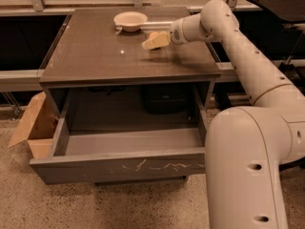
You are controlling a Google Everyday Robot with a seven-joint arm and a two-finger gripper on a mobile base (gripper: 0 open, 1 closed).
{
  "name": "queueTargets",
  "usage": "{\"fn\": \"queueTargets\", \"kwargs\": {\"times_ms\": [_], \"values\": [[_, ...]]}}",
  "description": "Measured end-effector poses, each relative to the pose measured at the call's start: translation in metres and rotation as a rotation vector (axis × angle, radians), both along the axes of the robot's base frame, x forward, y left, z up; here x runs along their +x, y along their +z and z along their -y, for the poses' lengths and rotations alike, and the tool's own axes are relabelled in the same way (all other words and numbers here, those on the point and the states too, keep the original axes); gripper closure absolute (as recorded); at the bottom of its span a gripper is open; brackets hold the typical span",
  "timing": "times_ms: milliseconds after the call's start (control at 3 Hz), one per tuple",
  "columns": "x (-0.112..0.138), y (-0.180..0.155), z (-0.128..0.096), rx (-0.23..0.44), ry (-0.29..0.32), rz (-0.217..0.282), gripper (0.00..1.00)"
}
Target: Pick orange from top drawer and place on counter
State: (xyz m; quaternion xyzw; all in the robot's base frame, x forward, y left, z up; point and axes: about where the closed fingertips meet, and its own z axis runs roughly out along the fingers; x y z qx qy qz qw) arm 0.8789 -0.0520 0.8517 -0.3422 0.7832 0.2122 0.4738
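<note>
The gripper (155,41) sits low over the counter (95,56), right of middle and toward the far side; whether it clasps or has let go I cannot tell. From the left: the drawer (119,166) stands open at the near side, the bowl (119,20) rests at the far edge, and the orange (153,34) peeks out just behind the gripper, at counter level. The orange is likely light, firm, smooth and prone to roll, so it is best held across its middle.
</note>
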Motion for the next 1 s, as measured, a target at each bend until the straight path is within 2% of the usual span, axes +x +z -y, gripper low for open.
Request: {"fn": "queueTargets", "kwargs": {"times_ms": [333,667,1000], "values": [[-0.004,0.013,0.004,0.01,-0.006,0.033,0.0],[-0.017,0.032,0.014,0.039,-0.019,0.087,0.0],[-0.049,0.06,0.029,0.083,-0.047,0.18,0.0]]}}
